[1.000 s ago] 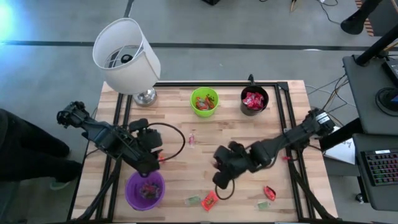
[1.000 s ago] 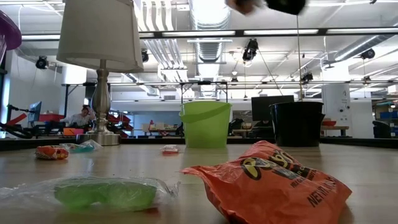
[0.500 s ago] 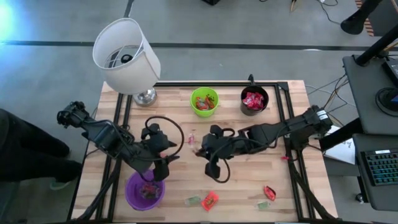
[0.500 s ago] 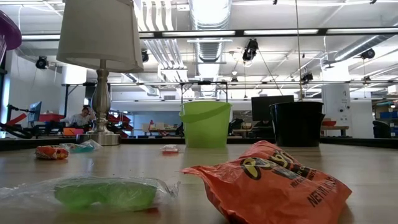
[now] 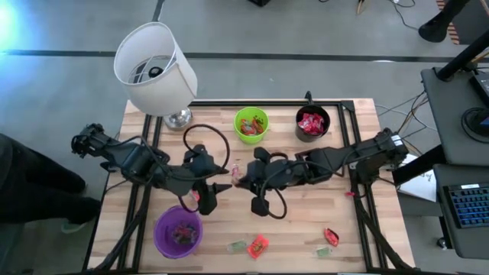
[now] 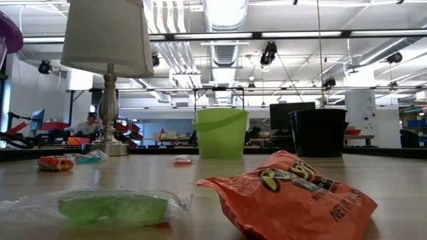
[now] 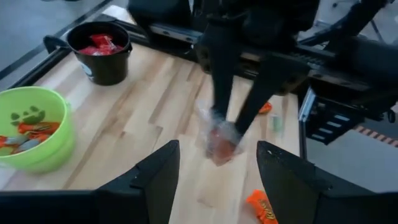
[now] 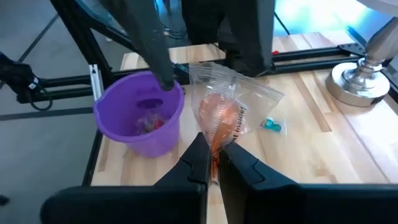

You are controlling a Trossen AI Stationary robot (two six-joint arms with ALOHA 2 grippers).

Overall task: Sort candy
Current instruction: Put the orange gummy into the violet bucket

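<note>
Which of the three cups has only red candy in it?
The black cup, at the table's far edge beside the green cup. The green one holds orange packets; the purple cup sits near the front.

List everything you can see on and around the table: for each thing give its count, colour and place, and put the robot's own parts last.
Lamp: one, white shade, far left corner.
Green cup: one, far edge, candy inside.
Black cup: one, far edge, red candy inside.
Purple cup: one, near left.
Loose candy: several, red, orange, green, near edge.
Clear packet: one, orange sweet inside, table centre.
Left claw: open, beside packet.
Right claw: shut on clear packet.
</note>
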